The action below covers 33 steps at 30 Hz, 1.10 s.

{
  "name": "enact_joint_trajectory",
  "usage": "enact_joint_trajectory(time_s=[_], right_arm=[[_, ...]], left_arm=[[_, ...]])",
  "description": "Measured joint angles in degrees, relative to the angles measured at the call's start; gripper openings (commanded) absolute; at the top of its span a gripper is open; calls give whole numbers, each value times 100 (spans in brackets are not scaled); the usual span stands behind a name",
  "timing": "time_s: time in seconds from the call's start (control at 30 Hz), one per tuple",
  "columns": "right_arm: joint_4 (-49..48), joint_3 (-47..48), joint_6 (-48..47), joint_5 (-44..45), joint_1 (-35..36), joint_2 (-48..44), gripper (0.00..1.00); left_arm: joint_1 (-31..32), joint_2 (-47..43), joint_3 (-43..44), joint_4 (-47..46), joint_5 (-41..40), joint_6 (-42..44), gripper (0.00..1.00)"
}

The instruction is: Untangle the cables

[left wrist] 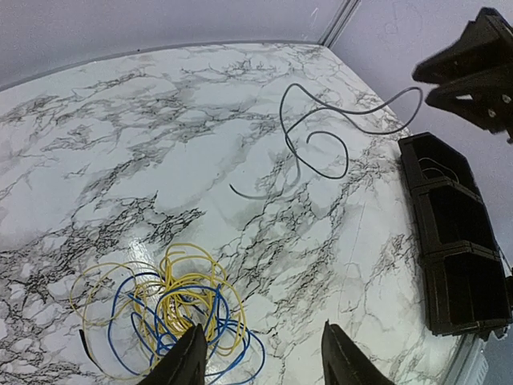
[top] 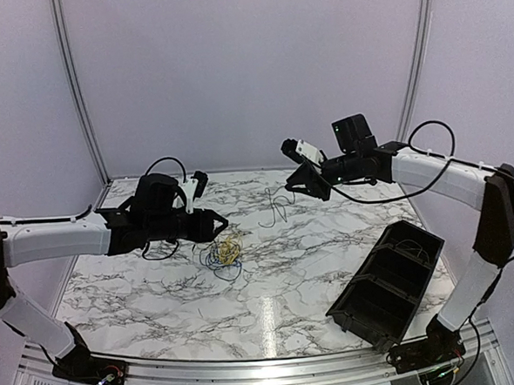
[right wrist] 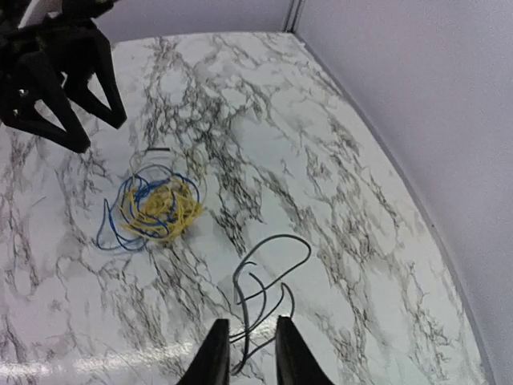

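A tangle of yellow and blue cables (top: 226,249) lies on the marble table (top: 158,294). My left gripper (top: 213,223) hovers just above and left of it, open and empty. In the left wrist view its left finger (left wrist: 192,353) overlaps the tangle's (left wrist: 180,309) near edge. A separate dark grey cable (top: 277,209) hangs in loops under my right gripper (top: 296,183). In the right wrist view its strands (right wrist: 281,236) run between the fingertips of that gripper (right wrist: 251,321), whose jaws stand a little apart, wider than the wire.
A black compartmented tray (top: 389,276) sits tilted at the right front of the table, also seen in the left wrist view (left wrist: 457,257). Pale walls with metal posts close in the back and sides.
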<state>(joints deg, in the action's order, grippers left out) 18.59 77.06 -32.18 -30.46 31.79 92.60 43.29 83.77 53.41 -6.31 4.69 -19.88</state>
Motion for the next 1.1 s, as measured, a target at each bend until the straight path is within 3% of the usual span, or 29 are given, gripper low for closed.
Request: enact_joint_trajectory(time_s=[0.07,0.23,0.47,0.73,1.1], right_arm=[[245,365,52,-76,-380,540,40],[483,608,337,420,-678,1429,49],[413,365,431,1062,-667,1025,39],[348,369,369,1272,-667,1097,34],[380,369,507,1462,-669,1814,43]], left_arm=[[7,262,35,-39,42,-11,51],[37,866,168,-118,90,-55,51],[133,1635,929,-175,208,-61,50],[118,3005,2813,122,37,-573,51],[-129,4937,4813,553,197,-2393,44]])
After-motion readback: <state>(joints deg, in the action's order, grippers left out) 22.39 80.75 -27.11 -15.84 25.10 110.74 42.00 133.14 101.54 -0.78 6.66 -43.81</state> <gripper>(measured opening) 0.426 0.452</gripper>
